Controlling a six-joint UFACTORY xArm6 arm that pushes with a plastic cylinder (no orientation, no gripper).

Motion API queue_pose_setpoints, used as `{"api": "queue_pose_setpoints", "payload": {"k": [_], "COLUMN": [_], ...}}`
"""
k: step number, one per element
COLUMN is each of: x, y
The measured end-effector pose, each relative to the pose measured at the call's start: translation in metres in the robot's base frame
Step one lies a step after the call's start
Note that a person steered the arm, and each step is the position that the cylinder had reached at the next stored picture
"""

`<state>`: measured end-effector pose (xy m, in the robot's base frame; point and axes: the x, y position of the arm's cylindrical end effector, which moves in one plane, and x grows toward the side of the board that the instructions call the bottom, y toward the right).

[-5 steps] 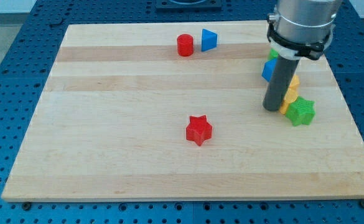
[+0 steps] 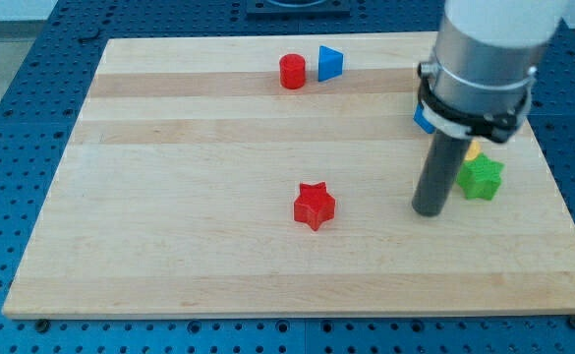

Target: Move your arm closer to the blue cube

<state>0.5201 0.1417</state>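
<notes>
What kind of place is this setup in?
Probably a robotics lab bench: a wooden board lies on a blue perforated table, with small blocks like a red star, and my tip on the board.

You have one view only; it looks down at a slant from the wooden board's (image 2: 218, 265) near edge, moderately close; the whole board fits the frame.

arm body: wide light grey metal cylinder (image 2: 493, 44), smooth and a little shiny | collar: black ring with a thin white band (image 2: 472, 110) around the cylinder's lower edge | rod: straight dark grey round rod (image 2: 437, 167), matte, much thinner than the cylinder | my tip (image 2: 427, 211): flat blunt end, same dark grey
</notes>
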Motion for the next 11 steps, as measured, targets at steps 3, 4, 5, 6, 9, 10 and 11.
{"api": "queue_pose_setpoints", "payload": {"k": [3,4,5,6,9,10,11], "x": [0.060,0.060,0.060,0.060,0.051,0.021,0.013], "y": [0.072,0.103,0.114,0.115,0.117,0.114,0.100]}}
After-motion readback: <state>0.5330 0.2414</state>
